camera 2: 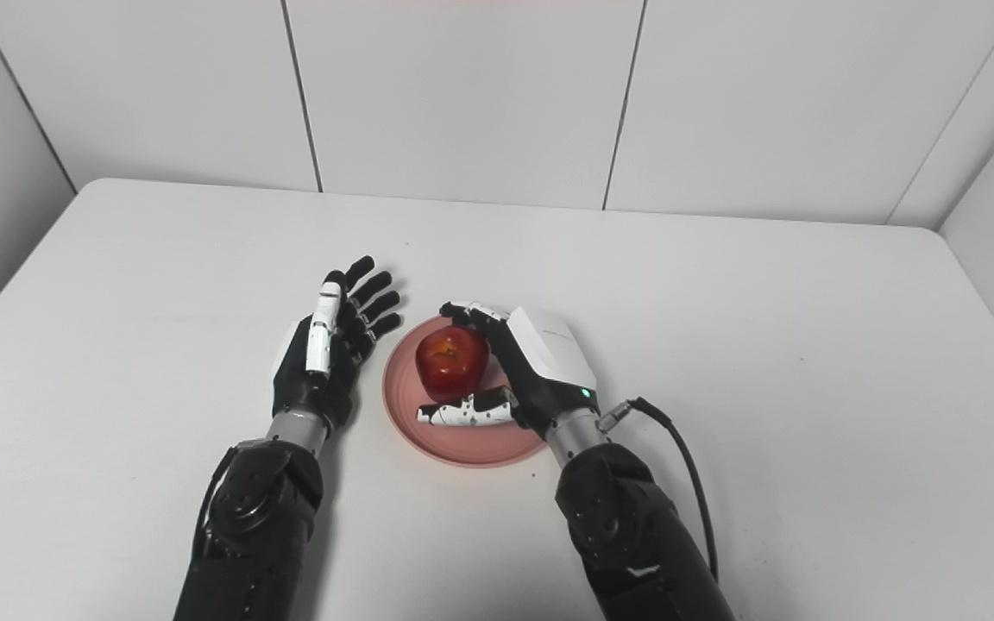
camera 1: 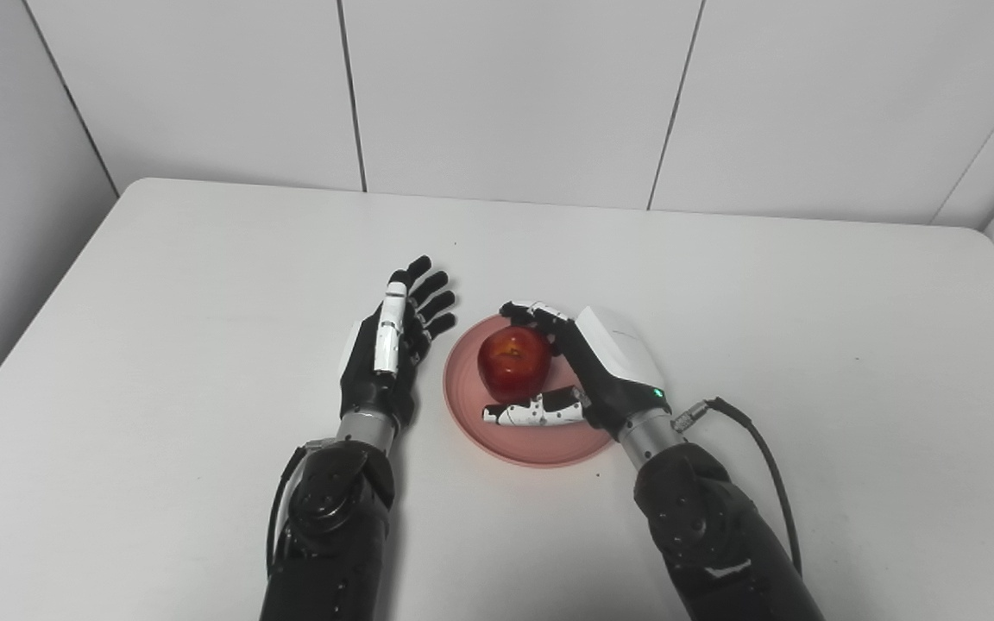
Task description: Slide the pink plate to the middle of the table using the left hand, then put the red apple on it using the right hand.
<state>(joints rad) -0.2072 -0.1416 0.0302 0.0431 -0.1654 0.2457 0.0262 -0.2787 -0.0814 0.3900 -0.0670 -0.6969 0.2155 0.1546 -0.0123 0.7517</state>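
glossy red apple, matt pink plate, smooth white table

Two glossy black forearms are seen, each ending in a short silver wrist ring. The left hand is built of black fingers and a black palm, with a white thumb casing and a white plate along its outer edge. The right hand is covered on the back by a smooth white shell; its thumb is white with black dots. A small green light is lit near its wrist, where a black cable is plugged through a metal connector
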